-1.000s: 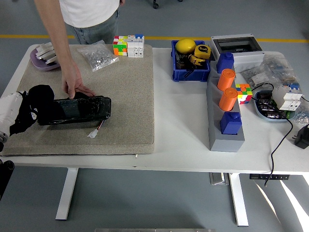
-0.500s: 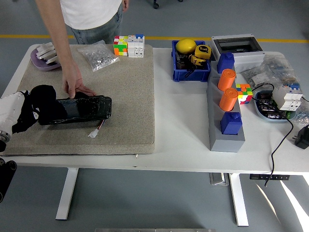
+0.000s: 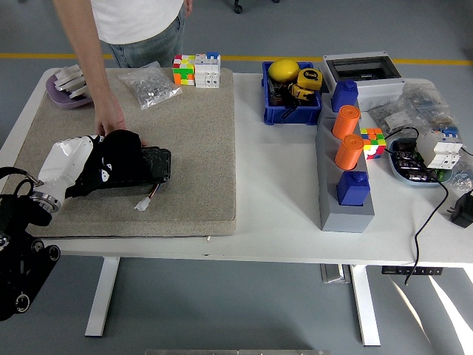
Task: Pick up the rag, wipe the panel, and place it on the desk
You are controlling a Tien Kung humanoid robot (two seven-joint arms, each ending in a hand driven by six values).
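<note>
A long black panel (image 3: 151, 166) lies on the beige mat (image 3: 192, 133) at the left, with a small white connector (image 3: 143, 204) trailing from its near side. My left hand (image 3: 103, 168), on a white forearm, presses a black rag (image 3: 120, 148) onto the panel's left and middle part, with the fingers closed on the rag. The rag hides the fingers and the panel's left end. A person at the far side rests one hand (image 3: 113, 123) on the panel's far edge, just behind the rag.
On the mat's far edge are a purple dish (image 3: 65, 87) of white parts, a bag of screws (image 3: 149, 83) and coloured cubes (image 3: 196, 69). To the right stand a blue bin (image 3: 291, 92), a grey rack (image 3: 346, 181) with orange cylinders, and a black cable (image 3: 432, 214).
My left hand has slid the rag to the right along the panel, from its left end onto its middle. The person's hand has stayed on the panel's far edge.
</note>
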